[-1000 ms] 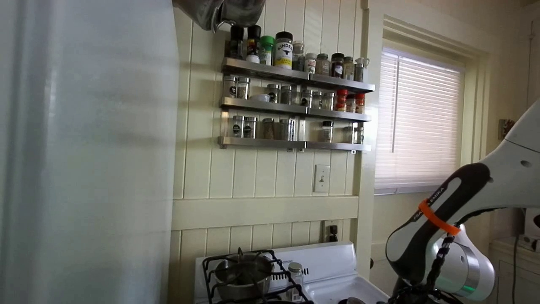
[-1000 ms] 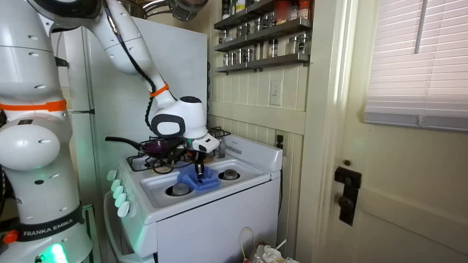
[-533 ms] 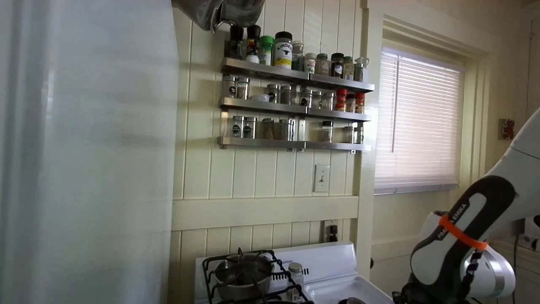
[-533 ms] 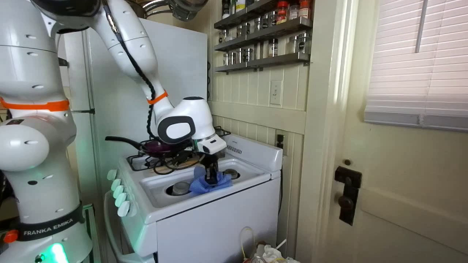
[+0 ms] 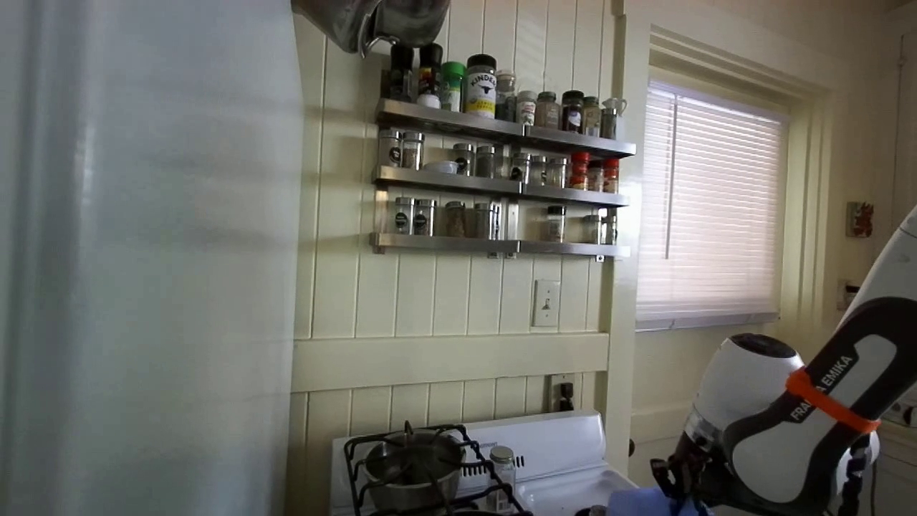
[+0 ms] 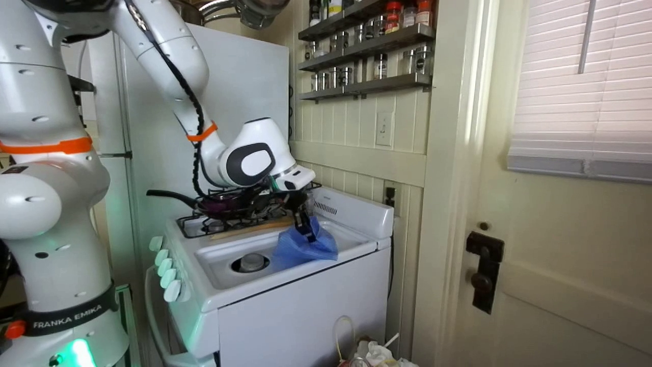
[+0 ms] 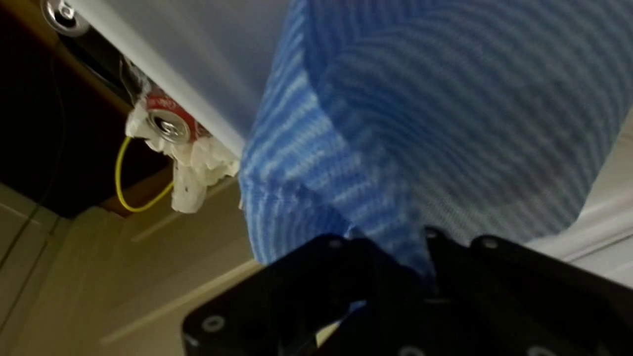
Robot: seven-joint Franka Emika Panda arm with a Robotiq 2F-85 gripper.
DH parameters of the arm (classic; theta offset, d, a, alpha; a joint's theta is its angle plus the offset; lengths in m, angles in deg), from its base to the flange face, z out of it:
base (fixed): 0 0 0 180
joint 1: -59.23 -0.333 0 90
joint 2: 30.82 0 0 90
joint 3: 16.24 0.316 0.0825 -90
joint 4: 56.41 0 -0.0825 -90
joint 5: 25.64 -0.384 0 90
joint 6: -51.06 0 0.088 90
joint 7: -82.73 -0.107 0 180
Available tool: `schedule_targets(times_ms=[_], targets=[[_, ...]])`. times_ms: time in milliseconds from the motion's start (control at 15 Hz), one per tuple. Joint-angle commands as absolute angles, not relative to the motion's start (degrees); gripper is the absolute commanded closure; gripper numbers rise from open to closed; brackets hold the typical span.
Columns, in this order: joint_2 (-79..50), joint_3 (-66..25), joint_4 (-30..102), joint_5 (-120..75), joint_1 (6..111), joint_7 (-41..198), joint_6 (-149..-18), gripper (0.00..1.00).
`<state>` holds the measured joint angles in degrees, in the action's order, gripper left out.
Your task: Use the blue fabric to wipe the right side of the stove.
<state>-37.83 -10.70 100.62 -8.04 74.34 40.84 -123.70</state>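
Blue, finely striped fabric (image 6: 301, 250), clenched in the black two-fingered gripper (image 6: 310, 238), hangs beneath it over the right side of the white stove (image 6: 305, 298), beside the round grey front burner (image 6: 251, 263). The fabric looks longest along the side rim (image 6: 265, 286), so I'd guess the wipe runs that way.

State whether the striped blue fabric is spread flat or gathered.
Gathered, not flat: the wrist view shows the striped blue fabric folded over itself, pinched in the black two-fingered gripper.
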Motion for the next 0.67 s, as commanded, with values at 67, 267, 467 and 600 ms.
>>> schedule_targets(times_ms=[67, 267, 467, 600], targets=[[-42.7, -9.2, 101.9, -5.4, 71.3, 46.4, -127.5, 1.00], [-44.4, -8.1, 100.6, -5.5, 67.4, 50.8, -127.5, 1.00], [-47.0, -8.4, 99.9, -6.0, 61.9, 56.3, -125.8, 1.00], [-47.3, -9.7, 99.5, -5.9, 58.4, 60.8, -126.4, 1.00]])
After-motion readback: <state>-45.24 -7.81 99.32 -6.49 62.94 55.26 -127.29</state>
